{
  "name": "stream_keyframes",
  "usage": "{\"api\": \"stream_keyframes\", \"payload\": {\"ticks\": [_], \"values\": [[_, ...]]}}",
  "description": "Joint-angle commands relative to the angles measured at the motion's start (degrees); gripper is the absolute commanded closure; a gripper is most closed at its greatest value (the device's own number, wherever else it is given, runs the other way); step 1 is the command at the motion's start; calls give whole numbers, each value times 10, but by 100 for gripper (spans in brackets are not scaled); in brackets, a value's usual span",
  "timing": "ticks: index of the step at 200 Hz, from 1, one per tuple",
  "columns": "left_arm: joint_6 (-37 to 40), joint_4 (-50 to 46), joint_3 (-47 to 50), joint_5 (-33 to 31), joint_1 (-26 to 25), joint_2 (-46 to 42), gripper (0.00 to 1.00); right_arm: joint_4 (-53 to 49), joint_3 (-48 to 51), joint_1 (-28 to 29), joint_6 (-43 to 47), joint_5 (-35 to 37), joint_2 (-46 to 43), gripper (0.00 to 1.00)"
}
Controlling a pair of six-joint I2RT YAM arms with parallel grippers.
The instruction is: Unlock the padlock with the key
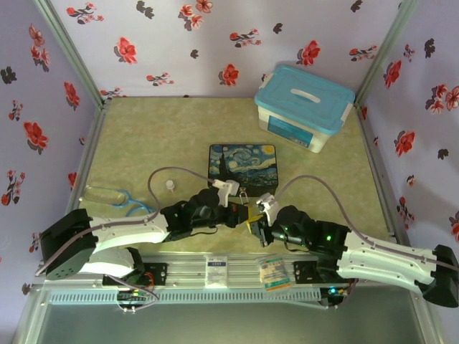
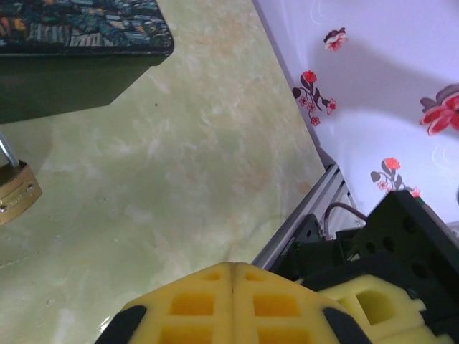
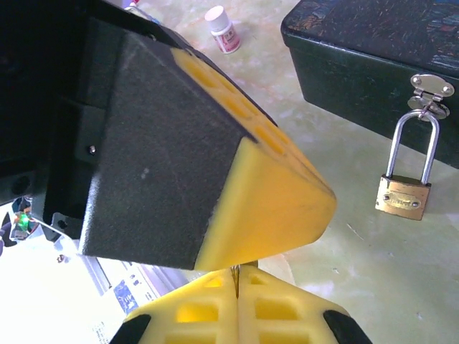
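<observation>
Your padlock (image 3: 403, 197) hangs from the painted box's (image 3: 351, 79) hasp (image 3: 432, 89) at right. Left claw (image 2: 233, 279) and right claw (image 3: 237, 285) are both pinched closed.

The padlock (image 3: 403, 196) is brushed brass with a polished metal shackle (image 3: 394, 150); the table (image 3: 358, 251) looks glossy and smooth.

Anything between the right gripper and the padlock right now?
Nothing visible. In the right wrist view the padlock hangs from the latch of the box, up and right of the shut right gripper, with bare table between. The left gripper sits close above the right one, beside that line rather than across it.
</observation>
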State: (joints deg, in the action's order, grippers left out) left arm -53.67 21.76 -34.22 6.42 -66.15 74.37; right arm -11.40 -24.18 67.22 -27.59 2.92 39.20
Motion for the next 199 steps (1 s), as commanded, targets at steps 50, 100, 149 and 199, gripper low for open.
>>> {"api": "stream_keyframes", "payload": {"ticks": [50,100,149,199], "values": [[32,49,42,-88,1,-92,100,96,0,-64,-39,-54,-28,3],[40,129,63,-93,45,-163,100,483,50,-181,-223,-215,55,1],[26,146,66,-92,54,-179,100,620,63,-191,-280,-272,117,21],[4,193,74,-94,57,-164,100,615,79,-191,-271,-291,114,44]]}}
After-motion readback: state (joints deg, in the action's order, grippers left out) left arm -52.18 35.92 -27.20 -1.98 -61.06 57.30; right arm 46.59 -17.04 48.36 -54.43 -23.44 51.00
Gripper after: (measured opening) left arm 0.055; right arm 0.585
